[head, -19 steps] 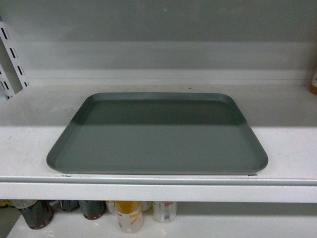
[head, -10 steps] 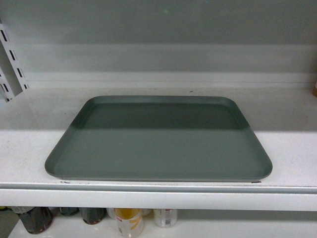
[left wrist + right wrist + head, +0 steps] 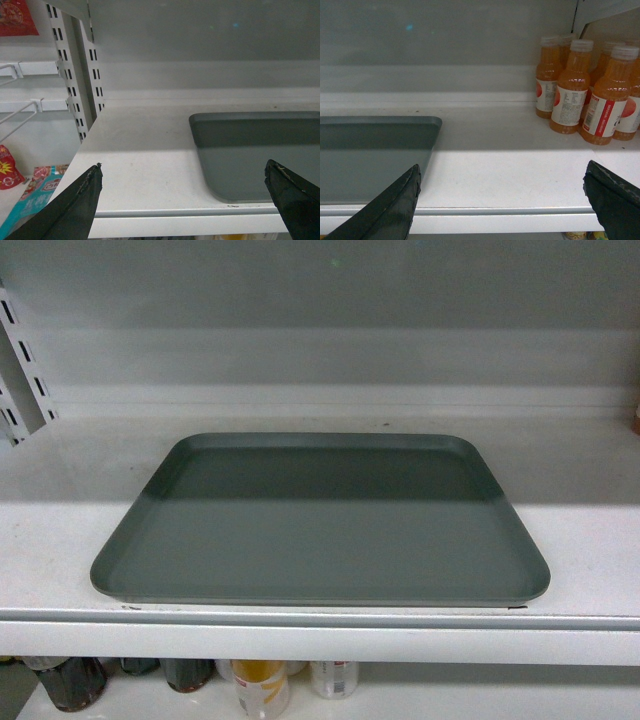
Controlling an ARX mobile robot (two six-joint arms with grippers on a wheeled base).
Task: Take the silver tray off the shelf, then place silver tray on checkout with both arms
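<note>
White metal shelving with a pale back panel fills every view, and one large matte grey-silver rectangular tray (image 3: 320,525) with rounded corners lies flat on the white shelf board (image 3: 60,530), its near edge just behind the thick front lip. Neither arm shows in the head view. The left gripper (image 3: 182,192) hovers level in front of the lip, its two black fingertips (image 3: 80,200) spread wide and holding nothing; the tray's left near corner sits ahead, toward its right fingertip. The right gripper (image 3: 502,192) is posed the same way, jaws wide and empty, with the tray's right near corner ahead at its left fingertip. Beyond its right fingertip, at least five orange juice bottles (image 3: 572,90) with white caps stand upright in a cluster, well apart from the tray.
</note>
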